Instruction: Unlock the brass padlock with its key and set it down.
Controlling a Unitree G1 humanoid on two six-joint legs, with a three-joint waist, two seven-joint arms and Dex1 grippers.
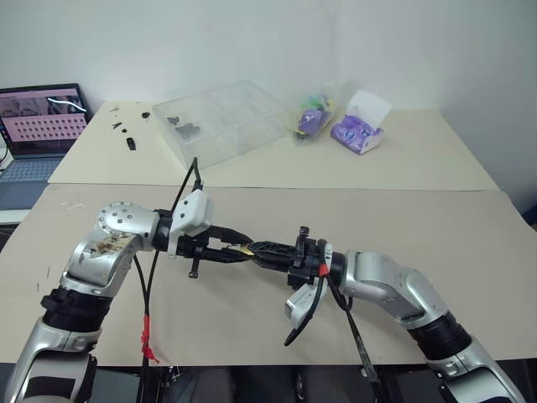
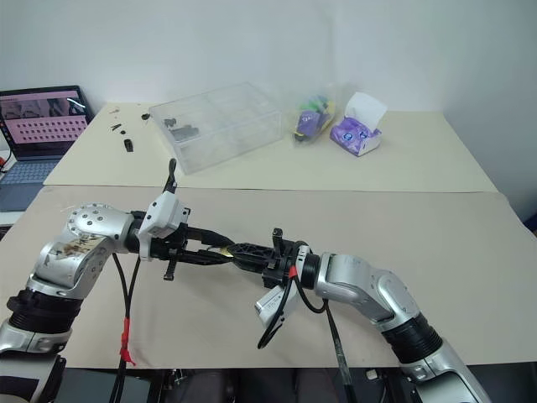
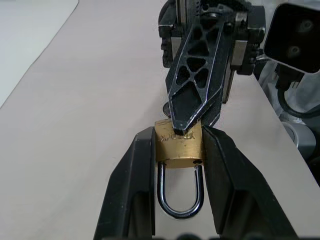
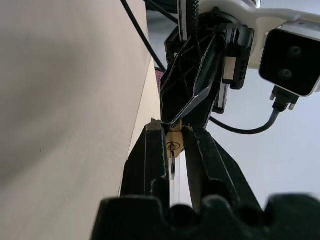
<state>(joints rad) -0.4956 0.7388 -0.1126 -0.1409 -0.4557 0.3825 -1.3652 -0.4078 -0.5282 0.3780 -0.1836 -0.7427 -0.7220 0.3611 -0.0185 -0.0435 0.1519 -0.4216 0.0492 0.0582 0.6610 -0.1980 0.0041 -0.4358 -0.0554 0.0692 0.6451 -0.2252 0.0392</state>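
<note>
Left gripper (image 3: 177, 150): fingers clamped on the brass padlock (image 3: 178, 145) (shackle toward the wrist), held above the table (image 1: 470, 243).
Right gripper (image 4: 172, 131): fingers nearly together, tips meeting the padlock's keyhole end; thin key held between them, its tip in the keyhole.
Clear plastic box (image 1: 222, 117): far table, small dark parts inside.

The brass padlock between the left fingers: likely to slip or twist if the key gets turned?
The brass padlock looks smooth and rigid, clamped only on its narrow edges by the left gripper, so it may slip. Its shackle hangs unsupported; twisting seems possible.
</note>
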